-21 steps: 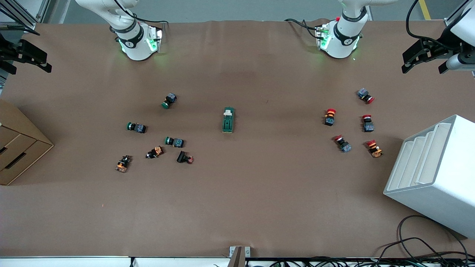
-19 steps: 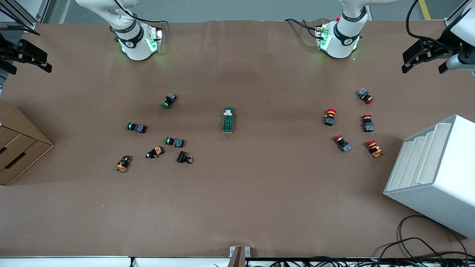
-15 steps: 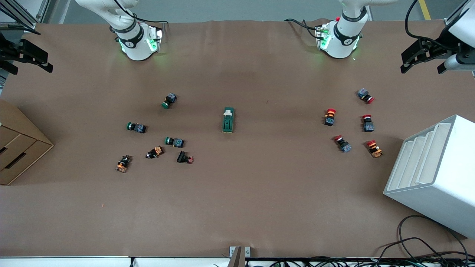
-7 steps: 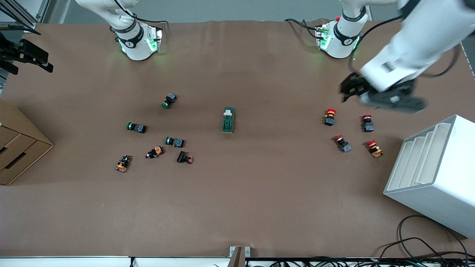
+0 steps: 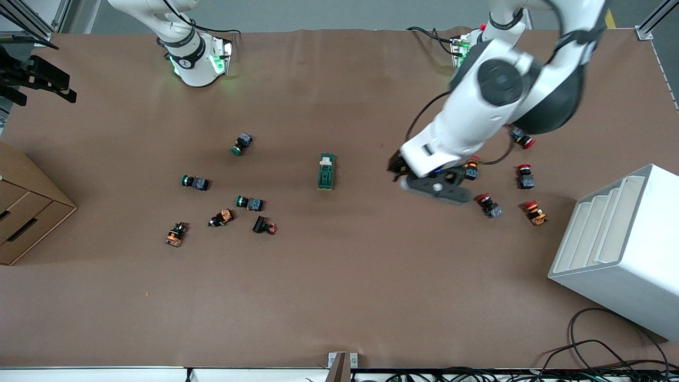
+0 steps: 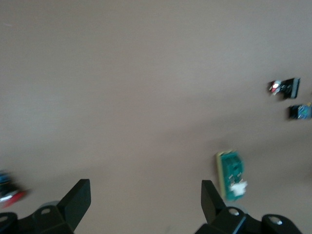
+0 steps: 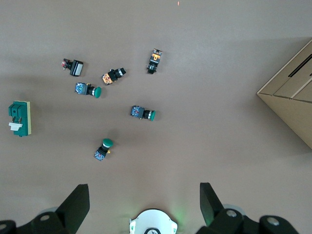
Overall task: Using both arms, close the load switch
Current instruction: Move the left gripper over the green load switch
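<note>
The load switch [image 5: 325, 171] is a dark green block that lies in the middle of the table. Its cream lever is at the end farther from the front camera. It also shows in the left wrist view [image 6: 230, 174] and in the right wrist view [image 7: 19, 118]. My left gripper [image 5: 395, 168] is open and empty. It hangs over bare table between the switch and the red push buttons, its fingers [image 6: 78, 195] wide apart. My right gripper [image 5: 70, 90] is open and empty, and waits over the table's edge at the right arm's end.
Green and orange push buttons [image 5: 249, 202] lie scattered toward the right arm's end. Red push buttons [image 5: 525, 176] lie toward the left arm's end, partly under the left arm. A cardboard box [image 5: 26, 207] and a white rack [image 5: 620, 249] stand at the table's two ends.
The left arm has swung in from the table's edge at its own end to over the table beside the load switch. The right arm and the switch have not moved.
</note>
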You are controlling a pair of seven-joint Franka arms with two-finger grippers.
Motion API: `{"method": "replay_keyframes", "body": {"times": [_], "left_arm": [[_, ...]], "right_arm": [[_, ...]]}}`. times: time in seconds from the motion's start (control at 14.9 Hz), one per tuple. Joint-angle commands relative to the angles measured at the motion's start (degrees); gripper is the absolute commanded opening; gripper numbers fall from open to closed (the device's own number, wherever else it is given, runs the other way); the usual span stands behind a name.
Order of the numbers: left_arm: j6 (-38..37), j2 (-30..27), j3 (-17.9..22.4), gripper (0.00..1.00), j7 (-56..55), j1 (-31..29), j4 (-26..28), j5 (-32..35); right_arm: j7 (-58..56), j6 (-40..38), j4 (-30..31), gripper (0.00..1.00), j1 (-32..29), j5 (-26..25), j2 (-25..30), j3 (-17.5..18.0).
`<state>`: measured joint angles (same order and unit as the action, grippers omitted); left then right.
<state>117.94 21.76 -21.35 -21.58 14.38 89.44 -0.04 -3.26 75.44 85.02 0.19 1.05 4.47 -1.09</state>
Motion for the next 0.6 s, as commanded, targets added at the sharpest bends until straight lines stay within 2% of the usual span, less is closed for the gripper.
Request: {"method": "replay_keyframes", "body": {"times": [0.0,0.2,0.54], "left_arm": [[6.75,6.17,0.08,1.0,-8.79,5.11,-1.29,2.05],[12.31,10.66,0.08,1.0,-19.59,11.26,-1.29,8.89],[16.09,17.25,-0.01,0.99,-37.7,17.96,-1.55,28.22]], "right_arm": [[0.01,-0.03,1.46,1.0,-0.11,0.62,1.59,0.12],[0.01,-0.03,1.46,1.0,-0.11,0.62,1.59,0.12],[0.1,-0.03,1.37,1.0,-0.11,0.53,1.41,0.03]]}}
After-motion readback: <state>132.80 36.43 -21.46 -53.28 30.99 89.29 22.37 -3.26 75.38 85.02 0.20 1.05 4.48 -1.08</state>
